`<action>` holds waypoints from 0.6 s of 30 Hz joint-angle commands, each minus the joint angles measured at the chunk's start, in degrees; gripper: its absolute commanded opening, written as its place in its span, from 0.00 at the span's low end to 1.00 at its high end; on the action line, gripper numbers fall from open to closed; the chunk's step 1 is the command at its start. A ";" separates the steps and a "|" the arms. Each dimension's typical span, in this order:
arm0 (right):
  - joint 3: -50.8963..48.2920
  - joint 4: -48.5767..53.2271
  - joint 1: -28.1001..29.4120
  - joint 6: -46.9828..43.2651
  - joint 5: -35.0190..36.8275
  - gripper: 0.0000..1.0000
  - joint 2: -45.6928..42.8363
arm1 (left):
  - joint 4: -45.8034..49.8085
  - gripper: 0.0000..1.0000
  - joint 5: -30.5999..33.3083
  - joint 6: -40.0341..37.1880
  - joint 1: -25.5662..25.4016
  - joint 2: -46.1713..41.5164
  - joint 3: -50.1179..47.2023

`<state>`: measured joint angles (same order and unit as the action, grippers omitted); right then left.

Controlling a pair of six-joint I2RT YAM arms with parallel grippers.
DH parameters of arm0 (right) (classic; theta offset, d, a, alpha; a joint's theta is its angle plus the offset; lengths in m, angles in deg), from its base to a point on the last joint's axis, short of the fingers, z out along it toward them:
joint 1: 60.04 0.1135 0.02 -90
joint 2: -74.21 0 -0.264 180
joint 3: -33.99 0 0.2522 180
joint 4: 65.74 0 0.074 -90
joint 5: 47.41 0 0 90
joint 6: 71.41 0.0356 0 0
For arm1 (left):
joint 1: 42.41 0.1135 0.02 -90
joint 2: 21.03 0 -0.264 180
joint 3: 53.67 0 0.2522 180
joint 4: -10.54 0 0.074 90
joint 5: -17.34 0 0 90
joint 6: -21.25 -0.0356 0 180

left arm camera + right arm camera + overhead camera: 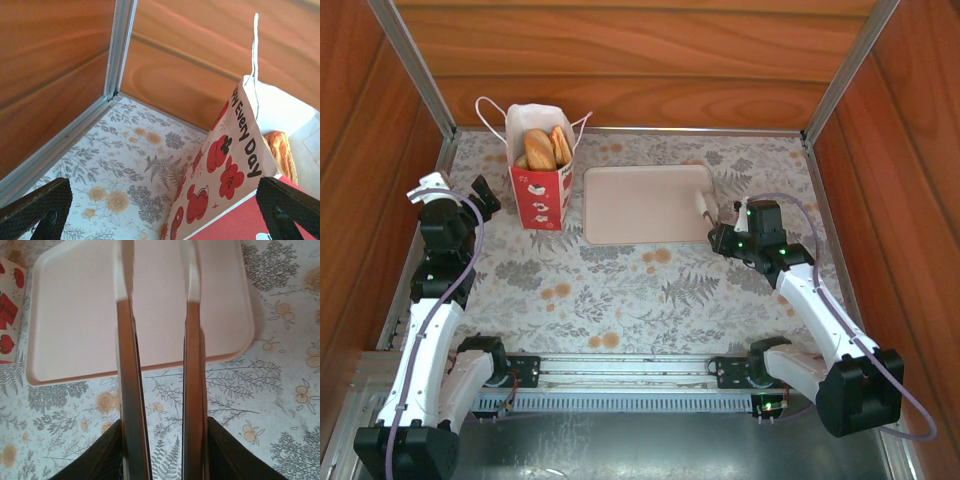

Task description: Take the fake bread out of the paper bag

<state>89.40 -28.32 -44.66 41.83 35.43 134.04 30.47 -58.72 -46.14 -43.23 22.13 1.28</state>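
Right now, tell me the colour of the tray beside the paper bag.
Pale pink, plain, no pattern; the tray shows best in the right wrist view.

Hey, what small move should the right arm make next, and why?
Probably swing the right gripper left toward the open top of the bag. Its jaws hold a pair of tongs over the tray, while the bread sits in the bag, so a piece has yet to be picked.

The fake bread (541,148) sits in the paper bag (542,198), just left of the tray (645,205).
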 commanded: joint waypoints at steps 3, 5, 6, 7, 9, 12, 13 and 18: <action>1.94 -1.69 0.17 0.75 -3.61 0.41 -0.42 | 0.60 1.00 -0.84 0.86 -0.15 -0.70 -0.06; 2.10 -1.69 0.21 0.92 -3.92 0.40 -0.42 | 0.63 1.00 -0.82 0.85 -0.21 -0.79 -0.07; 2.21 -1.69 0.21 1.16 -3.92 0.40 -0.33 | 0.65 1.00 -0.86 0.86 -0.22 -0.79 -0.10; 2.29 -1.67 0.22 1.28 -4.07 0.40 -0.33 | 0.63 1.00 -0.97 0.86 -0.15 -0.79 -0.06; 2.64 -1.51 0.25 1.52 -4.27 0.39 -0.09 | 0.62 1.00 -1.18 0.72 -0.15 -0.68 0.03; 3.52 -0.74 0.23 1.89 -4.60 0.38 0.65 | 1.50 1.00 -1.97 0.59 -0.15 -0.09 1.17; 3.97 -0.44 0.27 1.89 -4.70 0.37 0.93 | 2.31 1.00 -2.60 0.53 -0.18 0.25 2.08; 5.68 0.38 0.39 1.97 -5.25 0.31 2.42 | 8.01 1.00 -4.73 -0.24 -0.15 2.15 8.57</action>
<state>92.85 -27.80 -44.64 43.67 31.82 136.10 34.89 -61.39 -45.88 -43.23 23.86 5.54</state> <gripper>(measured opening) 0.324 0.999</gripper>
